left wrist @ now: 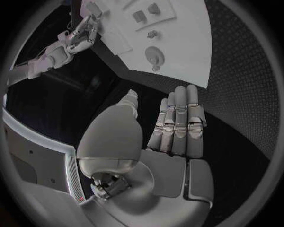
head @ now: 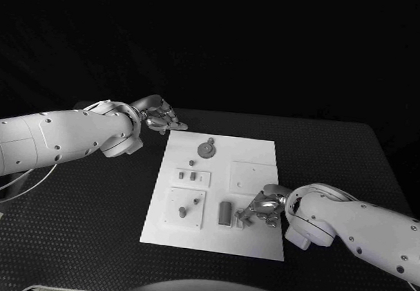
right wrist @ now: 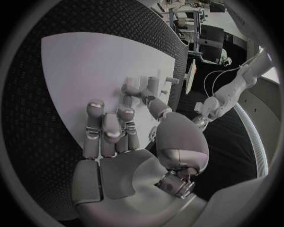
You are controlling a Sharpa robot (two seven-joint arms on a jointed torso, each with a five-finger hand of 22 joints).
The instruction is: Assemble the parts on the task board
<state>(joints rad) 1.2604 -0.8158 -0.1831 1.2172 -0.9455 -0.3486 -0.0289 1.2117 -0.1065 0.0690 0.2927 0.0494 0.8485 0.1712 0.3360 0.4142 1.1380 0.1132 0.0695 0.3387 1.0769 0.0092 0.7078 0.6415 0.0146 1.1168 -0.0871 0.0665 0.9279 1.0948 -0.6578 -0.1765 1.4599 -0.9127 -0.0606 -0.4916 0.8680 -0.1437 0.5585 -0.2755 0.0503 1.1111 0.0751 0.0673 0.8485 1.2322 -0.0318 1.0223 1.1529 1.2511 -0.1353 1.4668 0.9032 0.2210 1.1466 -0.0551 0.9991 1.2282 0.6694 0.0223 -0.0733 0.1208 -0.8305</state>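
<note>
The white task board (head: 254,157) lies in the middle of the table. On it are a round grey disc part (head: 207,148), two small blocks (head: 188,177), a short peg (head: 183,212) and an upright cylinder (head: 226,213). My right hand (head: 262,207) hovers over the board's near right area, just right of the cylinder. Its fingers (right wrist: 109,132) are half bent with nothing in them, and its thumb reaches toward grey parts (right wrist: 151,86). My left hand (head: 158,118) sits off the board's far left corner. Its fingers (left wrist: 180,118) are straight, side by side, and hold nothing. The disc part (left wrist: 155,54) lies beyond them.
The black textured table (head: 349,159) surrounds the board, with bare surface to the right and at the near left. A raised square panel (head: 252,177) sits on the board's right half. My right hand (left wrist: 80,38) also appears far off in the left wrist view.
</note>
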